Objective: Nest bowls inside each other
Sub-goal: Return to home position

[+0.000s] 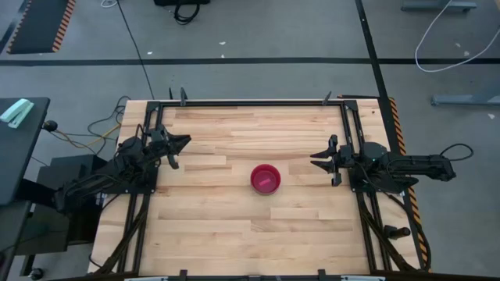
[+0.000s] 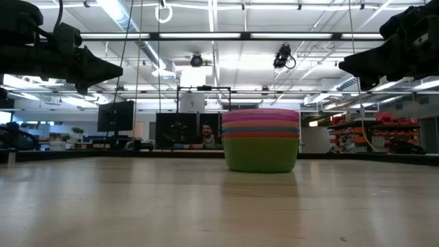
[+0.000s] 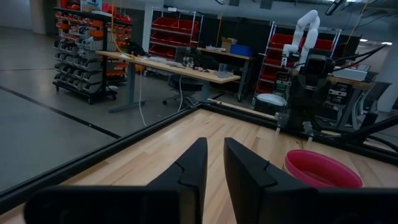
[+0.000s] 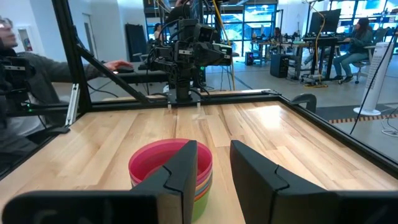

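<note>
The bowls [image 1: 266,179] stand nested in one stack at the middle of the table, the magenta-pink one on top and the green one [image 2: 260,156] at the bottom, resting on the wood. The stack also shows in the left wrist view [image 3: 323,169] and the right wrist view [image 4: 168,163]. My left gripper [image 1: 187,140] hovers level near the table's left edge, its fingers [image 3: 215,144] a narrow gap apart with nothing between them. My right gripper [image 1: 312,158] hovers level near the right edge, pointing at the stack, fingers [image 4: 214,146] apart and holding nothing.
A black metal frame [image 1: 258,102] runs round the table's far and side edges. Bare wood lies all around the stack. Beyond the table a person's hand [image 4: 118,64] rests at a desk, and other people sit farther off in the room.
</note>
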